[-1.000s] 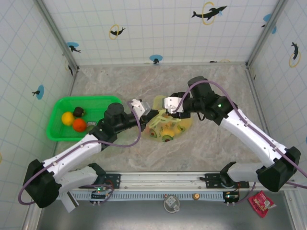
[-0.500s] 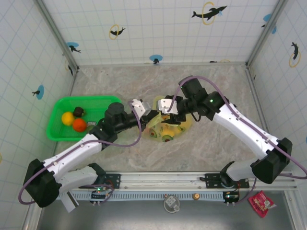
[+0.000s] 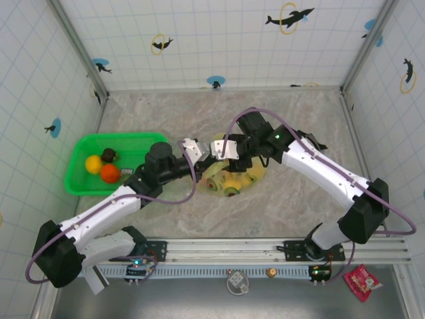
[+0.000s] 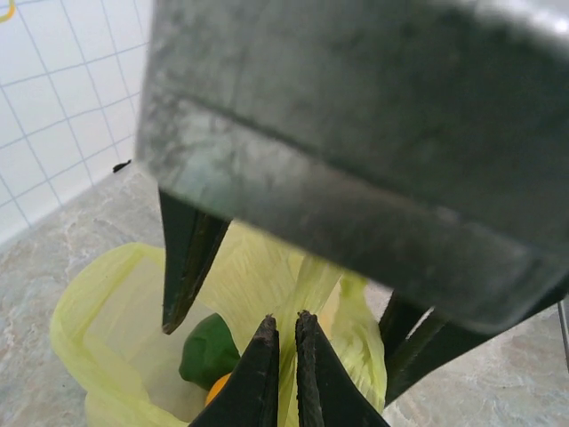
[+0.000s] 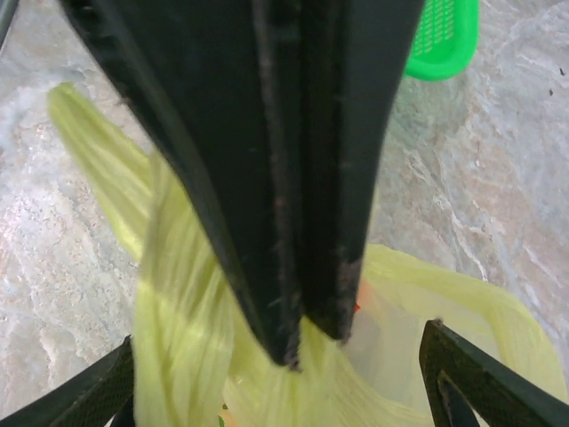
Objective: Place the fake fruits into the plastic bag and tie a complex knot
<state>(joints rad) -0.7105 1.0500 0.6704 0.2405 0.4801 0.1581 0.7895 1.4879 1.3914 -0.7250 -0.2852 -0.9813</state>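
Left gripper, jaws clamped tight on the plastic bag [image 4: 98,311], and right gripper, jaws open around the bag: limp, slippery film, likely best held by bunched handles.

A pale, see-through yellow-green plastic bag [image 3: 255,174] lies on a table [image 3: 299,199] marbled in grey and beige. Inside it are a green fruit [image 4: 209,349] and an orange fruit [image 4: 220,389]. A bright green mesh basket [image 3: 78,181] holds a yellow fruit [image 3: 93,163], an orange-red fruit [image 3: 110,173] and a dark brown fruit [image 3: 108,155]. The walls [image 3: 199,40] are white with a thin grey grid and black dolphin stickers [image 3: 289,16] on blue discs or yellow rings. The left arm [image 3: 99,214] and right arm [image 3: 332,176] are white with black joints.
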